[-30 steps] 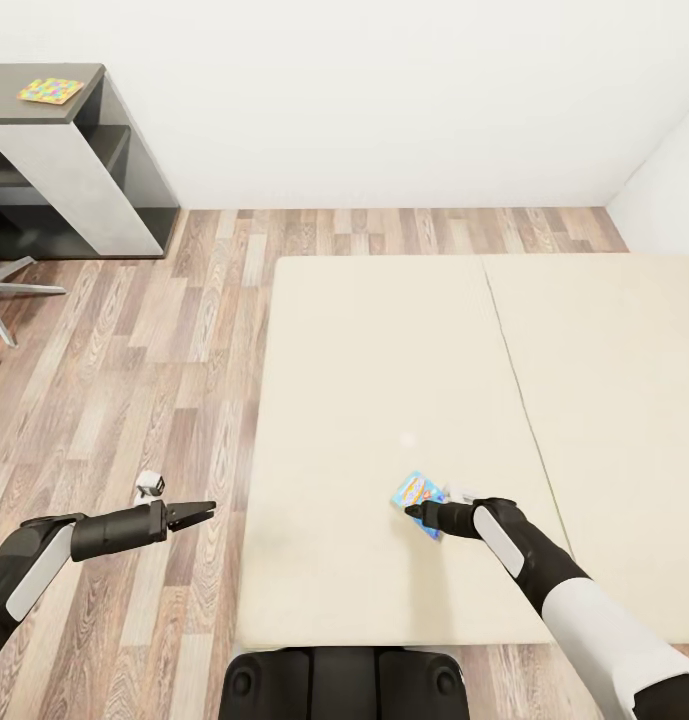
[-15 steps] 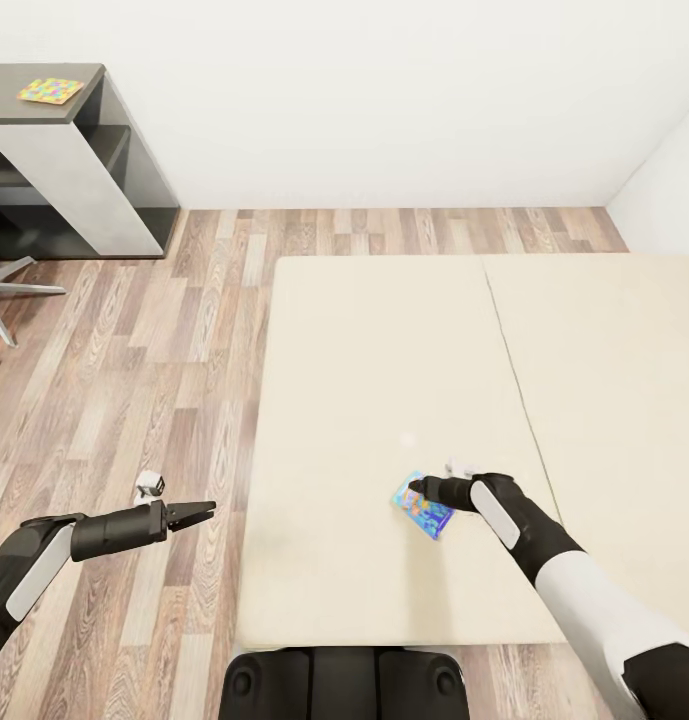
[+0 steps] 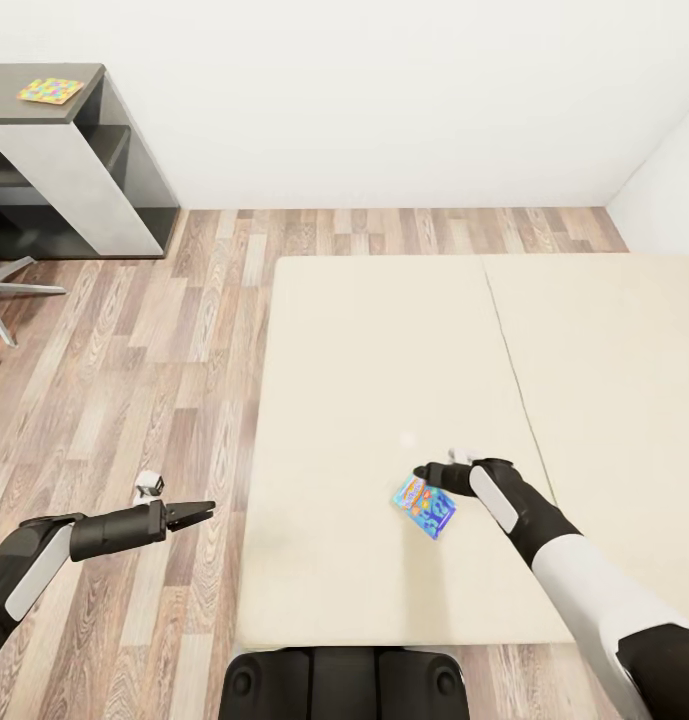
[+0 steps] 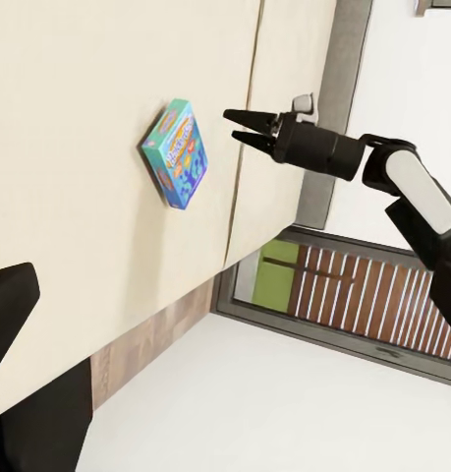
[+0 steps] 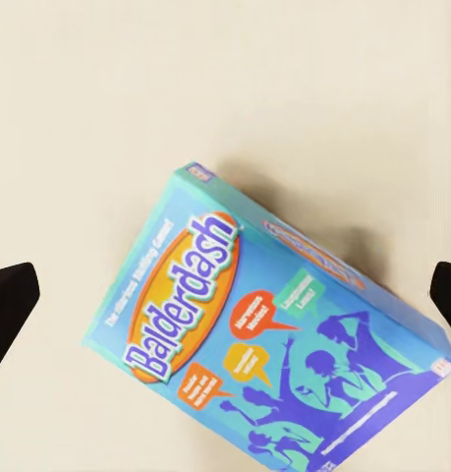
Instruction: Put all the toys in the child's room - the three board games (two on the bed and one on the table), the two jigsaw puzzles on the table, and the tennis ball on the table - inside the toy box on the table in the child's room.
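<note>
One board game (image 3: 424, 505), a blue box with cartoon figures, lies flat on the cream bed (image 3: 384, 350) near its front edge. In the right wrist view the board game (image 5: 264, 344) sits at an angle between the spread fingertips (image 5: 11, 300). My right gripper (image 3: 421, 471) hovers open just beyond the box's far edge, holding nothing. The right gripper (image 4: 237, 126) also shows open beside the board game (image 4: 178, 152) in the left wrist view. My left gripper (image 3: 202, 513) is open over the wood floor, left of the bed. A jigsaw puzzle (image 3: 50, 91) lies on the table's dark side section (image 3: 84, 75).
A small white camera is mounted on the left gripper, above the plank floor. An office chair's legs (image 3: 9, 290) show at the left edge, by the table's shelves (image 3: 104, 180). White walls close off the back and the right.
My right gripper has drawn back from over the board game toward the far side of the bed, leaving the box fully uncovered. The left arm has not moved.
</note>
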Tool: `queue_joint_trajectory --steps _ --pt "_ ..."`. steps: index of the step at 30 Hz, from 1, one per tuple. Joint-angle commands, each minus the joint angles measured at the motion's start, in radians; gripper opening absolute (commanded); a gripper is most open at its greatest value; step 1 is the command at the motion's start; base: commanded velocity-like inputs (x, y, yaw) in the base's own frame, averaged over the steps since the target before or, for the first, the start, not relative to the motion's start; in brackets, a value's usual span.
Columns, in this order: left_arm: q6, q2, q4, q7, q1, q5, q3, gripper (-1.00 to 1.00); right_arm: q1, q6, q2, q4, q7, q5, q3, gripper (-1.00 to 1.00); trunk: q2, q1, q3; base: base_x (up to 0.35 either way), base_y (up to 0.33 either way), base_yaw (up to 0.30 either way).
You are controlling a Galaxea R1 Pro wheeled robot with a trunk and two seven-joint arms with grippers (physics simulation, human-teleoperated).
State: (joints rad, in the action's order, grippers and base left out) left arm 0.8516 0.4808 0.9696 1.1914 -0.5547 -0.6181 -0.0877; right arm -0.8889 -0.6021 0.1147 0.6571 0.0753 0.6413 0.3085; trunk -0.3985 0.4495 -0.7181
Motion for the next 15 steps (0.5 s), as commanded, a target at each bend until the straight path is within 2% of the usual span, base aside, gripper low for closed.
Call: queue_joint_trajectory --steps 1,7,15 --pt "0.007 0.002 0.000 0.000 -0.001 -0.006 -0.003 1.00 -0.001 0.000 0.003 0.001 0.009 0.010 0.006 1.00 -0.002 0.001 -0.001 0.000 0.000 0.000" --pt "0.007 0.007 0.000 0.000 -0.001 -0.007 -0.002 1.00 0.000 0.004 0.008 -0.003 0.010 0.011 0.006 1.00 -0.002 0.001 -0.004 0.000 0.000 0.000" --pt "0.006 0.029 0.000 0.002 -0.001 -0.008 -0.002 1.00 0.001 0.004 0.010 -0.011 0.011 0.011 0.006 1.00 -0.002 0.001 -0.016 0.000 0.000 0.000"
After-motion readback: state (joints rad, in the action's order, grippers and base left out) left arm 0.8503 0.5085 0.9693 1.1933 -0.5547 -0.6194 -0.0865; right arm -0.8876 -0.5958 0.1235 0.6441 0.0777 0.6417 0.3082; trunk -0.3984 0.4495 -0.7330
